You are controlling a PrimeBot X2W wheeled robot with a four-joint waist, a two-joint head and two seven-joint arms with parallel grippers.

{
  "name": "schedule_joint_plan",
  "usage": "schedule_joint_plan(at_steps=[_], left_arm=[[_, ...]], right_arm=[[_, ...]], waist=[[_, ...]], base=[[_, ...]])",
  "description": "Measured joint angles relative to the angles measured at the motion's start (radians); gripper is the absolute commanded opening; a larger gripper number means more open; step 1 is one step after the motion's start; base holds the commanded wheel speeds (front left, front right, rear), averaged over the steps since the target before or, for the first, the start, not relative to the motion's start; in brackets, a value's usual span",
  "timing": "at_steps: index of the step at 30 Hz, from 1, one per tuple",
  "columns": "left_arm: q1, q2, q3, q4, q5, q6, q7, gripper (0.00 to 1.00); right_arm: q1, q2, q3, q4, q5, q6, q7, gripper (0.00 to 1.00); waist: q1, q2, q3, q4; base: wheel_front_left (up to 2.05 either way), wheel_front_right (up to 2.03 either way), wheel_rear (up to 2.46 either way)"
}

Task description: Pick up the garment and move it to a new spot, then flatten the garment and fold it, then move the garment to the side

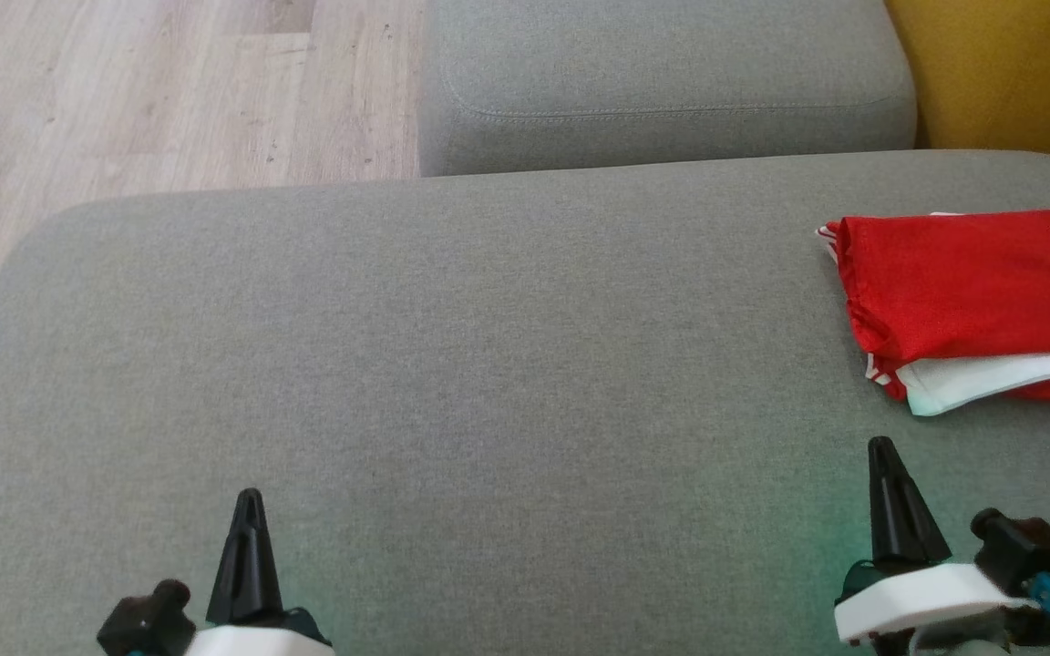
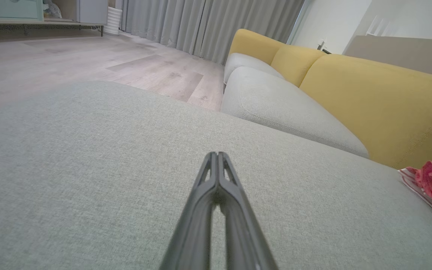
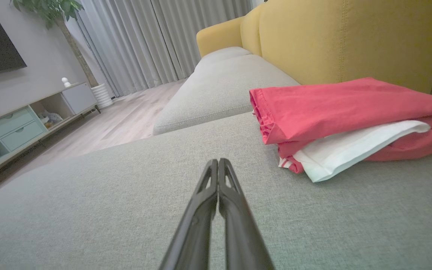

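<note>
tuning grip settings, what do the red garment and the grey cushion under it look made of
Red garment: thin soft cloth, matte, likely a light woven or jersey; it creases softly and shows a stitched hem. Grey cushion: coarse woven upholstery fabric, matte; a flecked weave texture shows up close.
</note>
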Motion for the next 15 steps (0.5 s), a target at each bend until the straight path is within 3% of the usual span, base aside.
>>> schedule_joint_plan(at_steps=[15], left_arm=[[-0.007, 0.000, 0.015, -0.003, -0.148, -0.009, 0.044, 0.00]], right_arm=[[-0.010, 0.000, -0.007, -0.003, 0.170, 0.000, 0.042, 0.00]], waist=[[0.0000, -0.0001, 0.003, -0.003]], base=[[0.00, 0.00, 0.00]])
